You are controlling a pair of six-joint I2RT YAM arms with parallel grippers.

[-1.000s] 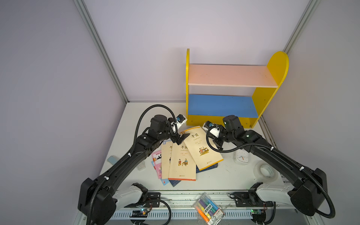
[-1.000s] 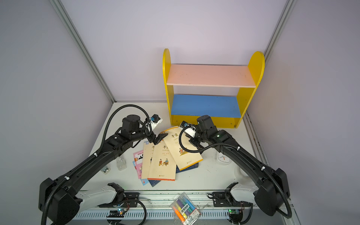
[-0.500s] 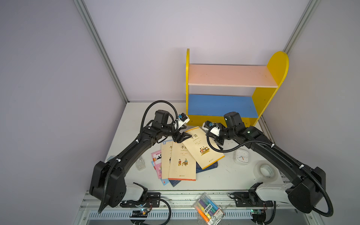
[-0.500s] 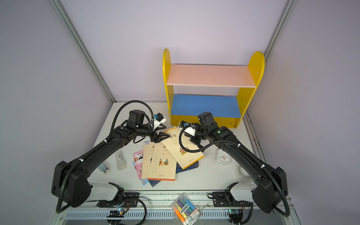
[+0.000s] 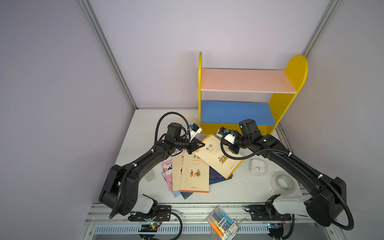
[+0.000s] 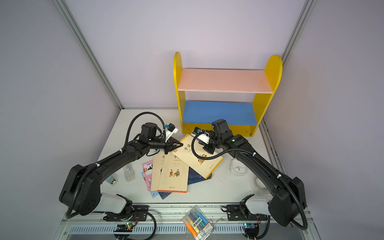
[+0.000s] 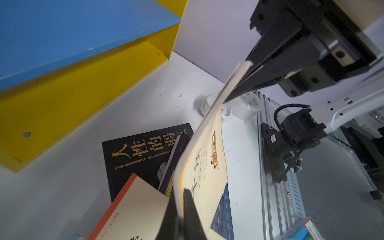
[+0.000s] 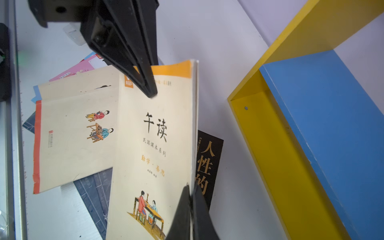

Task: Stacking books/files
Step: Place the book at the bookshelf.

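Observation:
A cream book (image 5: 216, 158) (image 6: 193, 158) with an orange top band is raised at a tilt over the other books. My left gripper (image 5: 202, 144) (image 7: 180, 193) is shut on its top corner near the orange band. My right gripper (image 6: 208, 150) (image 8: 190, 187) is shut on its long right edge. In the right wrist view the left gripper (image 8: 150, 94) pinches the band. Under the raised book lie a black book (image 7: 141, 149) (image 8: 207, 162) and a navy book (image 5: 216, 178). Two more cream books (image 5: 194, 172) overlap pink and blue covers (image 5: 167, 166) to the left.
A yellow shelf unit (image 5: 245, 112) with pink and blue boards stands at the back, close behind both grippers. A white square clock (image 5: 257, 167) and a tape roll (image 5: 283, 182) lie right of the books. A marker pack (image 5: 222, 222) rests on the front rail; a small clear item (image 5: 150, 175) lies left.
My left arm swung right to the raised book's top corner and its jaws closed on it. The right gripper kept its hold and lifted the book's right edge slightly.

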